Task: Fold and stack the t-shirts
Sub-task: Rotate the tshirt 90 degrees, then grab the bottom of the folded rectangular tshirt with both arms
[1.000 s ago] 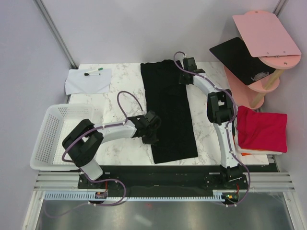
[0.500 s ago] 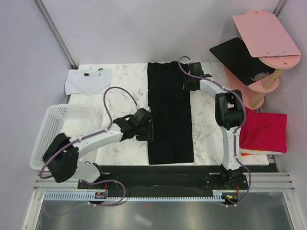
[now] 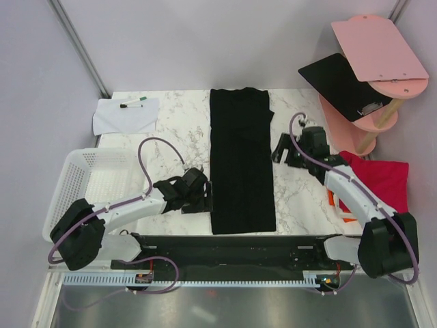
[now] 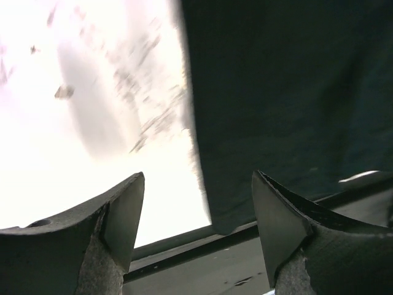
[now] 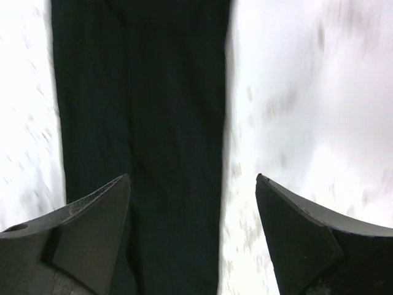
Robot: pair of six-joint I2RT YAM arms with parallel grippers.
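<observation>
The white left arm [image 3: 130, 208] and white right arm [image 3: 352, 192] have big black joints. Thin purple cables [image 3: 160, 139] run along them. Their gripper fingers [image 4: 123, 215] are dark grey wedges.

The long folded black cloth t-shirt [image 3: 240, 160] lies down the middle of the white marble desk [image 3: 171, 130], from far edge to near edge. Far to the shirt's left, at the back corner, the white paper sheet [image 3: 126, 117] carries the green-capped marker [image 3: 133, 104]. Left of the shirt and nearer, the white plastic mesh basket [image 3: 85, 195] sits at the desk's side. The left tool [image 3: 203, 198] is just beside the shirt's left edge, toward its near end. The right tool [image 3: 276, 152] is near the shirt's right edge at mid-length. Further right lies the folded crimson cloth shirt [image 3: 375, 184]. Behind that stands the pink round-tiered shelf [image 3: 355, 123], holding the flat black rigid board [image 3: 334, 78] and the pink clipboard [image 3: 379, 48].
</observation>
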